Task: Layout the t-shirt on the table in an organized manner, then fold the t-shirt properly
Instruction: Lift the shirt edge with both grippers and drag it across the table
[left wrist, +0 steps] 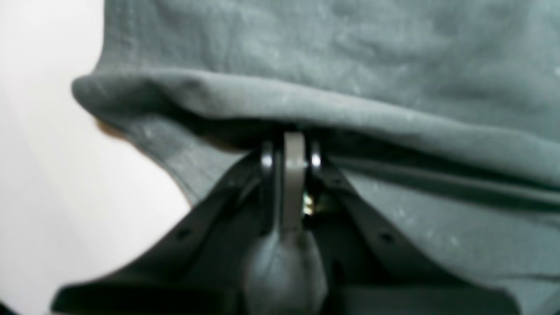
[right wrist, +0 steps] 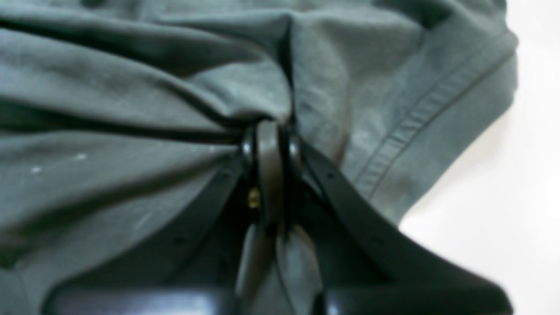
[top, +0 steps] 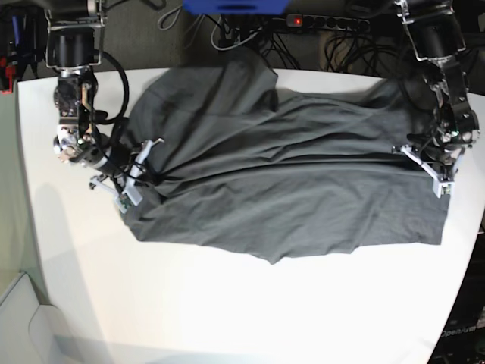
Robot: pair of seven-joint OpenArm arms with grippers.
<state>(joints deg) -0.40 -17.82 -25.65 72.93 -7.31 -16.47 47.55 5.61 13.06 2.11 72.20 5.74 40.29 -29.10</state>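
White table bears the t-shirt, both arms' jaws pinched shut on its opposite edges.

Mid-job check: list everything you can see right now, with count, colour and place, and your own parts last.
t-shirt: one, dark charcoal grey, spread wrinkled across the middle of the table, far edge hanging past the table's rim.
table: one, white, rounded corners, under the shirt, bare along the near side.
power strip: one, black with a red lit switch, behind the table.
cables: several, dark and grey, on the floor behind the table.
blue object: one, top edge of the base view, cut off.
right tool: one, black, shut on a bunched fold of the t-shirt, base view's left.
left tool: one, black, shut on the t-shirt's folded edge, base view's right.
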